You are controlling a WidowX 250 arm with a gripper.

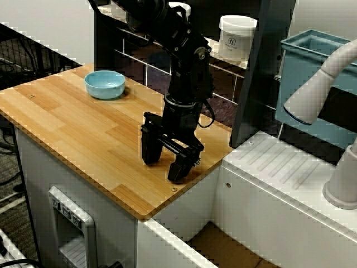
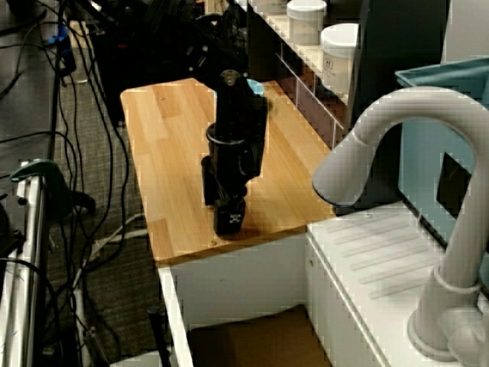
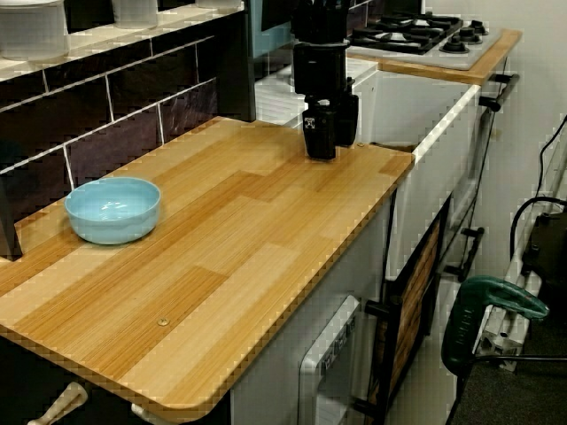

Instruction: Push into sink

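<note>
near the worktop's (image 1: 83,128) sink-side edge my claw (image 1: 169,158) hangs low, jaws spread apart, nothing between them. just past that edge and below me lies the sink (image 1: 228,248), brownish floor showing. far back, by the opposite end, a blue bowl (image 1: 105,84) sits; my fingertips seem to touch the wood.

Two views from the sink (image 1: 223,245) end, one opposite, all sharing the countertop (image 3: 221,239)

Robot arm (image 1: 187,67) all black, chunky, shiny round joints. Thin black cable loops at wrist. Silver ring around round wrist part. Gripper (image 1: 170,161) black, two thick blocky fingers (image 1: 149,146). Small white mark on finger, seen in side view.
</note>
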